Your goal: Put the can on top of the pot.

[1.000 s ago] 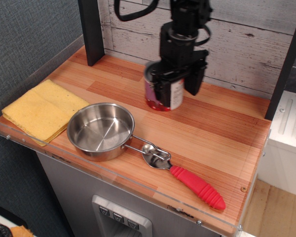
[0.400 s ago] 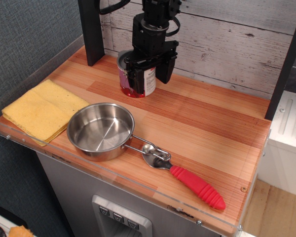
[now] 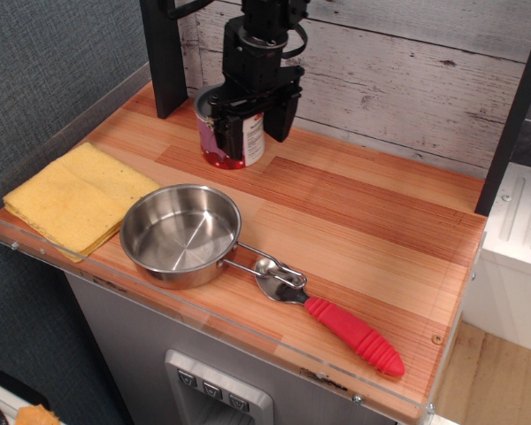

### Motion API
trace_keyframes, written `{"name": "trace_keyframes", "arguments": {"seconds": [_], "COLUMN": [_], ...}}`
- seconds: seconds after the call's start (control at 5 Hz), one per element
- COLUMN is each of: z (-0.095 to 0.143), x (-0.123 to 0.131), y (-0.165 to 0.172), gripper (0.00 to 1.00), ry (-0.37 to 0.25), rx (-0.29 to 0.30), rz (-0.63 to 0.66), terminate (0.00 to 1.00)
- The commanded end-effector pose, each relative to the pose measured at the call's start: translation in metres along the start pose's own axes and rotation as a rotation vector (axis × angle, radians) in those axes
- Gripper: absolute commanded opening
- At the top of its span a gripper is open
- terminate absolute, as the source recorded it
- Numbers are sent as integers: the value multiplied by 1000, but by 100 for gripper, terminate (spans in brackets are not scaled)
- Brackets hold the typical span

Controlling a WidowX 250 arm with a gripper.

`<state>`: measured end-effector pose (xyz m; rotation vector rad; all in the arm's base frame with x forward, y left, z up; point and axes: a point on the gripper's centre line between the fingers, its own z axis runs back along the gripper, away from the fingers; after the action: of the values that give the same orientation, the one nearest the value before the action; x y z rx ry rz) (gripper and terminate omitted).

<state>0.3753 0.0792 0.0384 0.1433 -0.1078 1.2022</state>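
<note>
The can (image 3: 226, 133) stands upright toward the back left of the wooden counter (image 3: 380, 230), close to the dark post (image 3: 164, 53) and the plank wall, with the black gripper (image 3: 250, 119) clamped around it from above, its fingers pressed against the label's sides. The pot (image 3: 179, 235) sits empty nearer the front edge, well apart from the can, its wire handle reaching toward the bowl of the red-handled spoon (image 3: 332, 319). A folded yellow cloth (image 3: 75, 199) lies just left of the pot.

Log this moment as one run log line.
gripper: jaws shut on can | can: at counter's back left, behind pot | pot: empty | placement: not yet done
</note>
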Motion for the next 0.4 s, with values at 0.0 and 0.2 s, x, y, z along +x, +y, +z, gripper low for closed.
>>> {"name": "trace_keyframes", "arguments": {"seconds": [0.0, 0.2], "z": [22, 27], "x": [26, 19], "y": [-4, -7], "gripper": [100, 100], "ry": [-37, -34], "rx": [-45, -62], "rz": [22, -7], "terminate": [0, 0]}}
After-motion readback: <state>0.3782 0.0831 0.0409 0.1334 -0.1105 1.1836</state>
